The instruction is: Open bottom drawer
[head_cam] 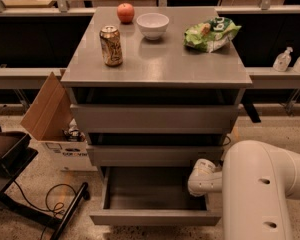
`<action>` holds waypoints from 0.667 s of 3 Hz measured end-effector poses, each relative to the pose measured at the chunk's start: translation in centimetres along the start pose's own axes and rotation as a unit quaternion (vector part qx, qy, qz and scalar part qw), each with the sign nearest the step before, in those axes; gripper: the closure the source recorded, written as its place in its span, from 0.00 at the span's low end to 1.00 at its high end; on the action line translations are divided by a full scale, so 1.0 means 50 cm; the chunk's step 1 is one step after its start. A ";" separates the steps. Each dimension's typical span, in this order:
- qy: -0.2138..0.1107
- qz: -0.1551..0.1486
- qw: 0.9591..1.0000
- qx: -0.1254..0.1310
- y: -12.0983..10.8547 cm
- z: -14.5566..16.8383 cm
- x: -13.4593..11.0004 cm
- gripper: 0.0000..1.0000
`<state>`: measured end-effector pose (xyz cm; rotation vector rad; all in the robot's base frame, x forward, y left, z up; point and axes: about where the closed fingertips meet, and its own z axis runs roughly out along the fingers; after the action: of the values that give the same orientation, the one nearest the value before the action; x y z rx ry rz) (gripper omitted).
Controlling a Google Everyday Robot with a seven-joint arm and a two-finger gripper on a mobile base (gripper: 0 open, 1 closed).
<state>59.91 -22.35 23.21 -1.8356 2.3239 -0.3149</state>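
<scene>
The grey cabinet [155, 119] has three drawers. The bottom drawer [155, 217] stands pulled out toward me, and its shallow grey tray interior [150, 189] shows with nothing in it. The two upper drawer fronts [155, 118] are pushed in. My gripper [199, 178] is at the end of the white arm [265, 189], at the right side of the open drawer, over its right rear corner. I see nothing held in it.
On the cabinet top stand a drink can [111, 45], an apple [125, 12], a white bowl [152, 25] and a green chip bag [210, 33]. An open cardboard box [55, 129] sits on the floor at the left, with a black stand and cables [50, 204] nearby.
</scene>
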 end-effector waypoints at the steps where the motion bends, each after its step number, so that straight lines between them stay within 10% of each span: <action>1: 0.000 0.000 1.000 0.000 0.000 0.000 0.000 1.00; 2: -0.002 0.001 1.000 -0.015 0.019 0.029 -0.006 1.00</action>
<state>59.46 -21.92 21.55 -1.8454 2.3412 -0.2772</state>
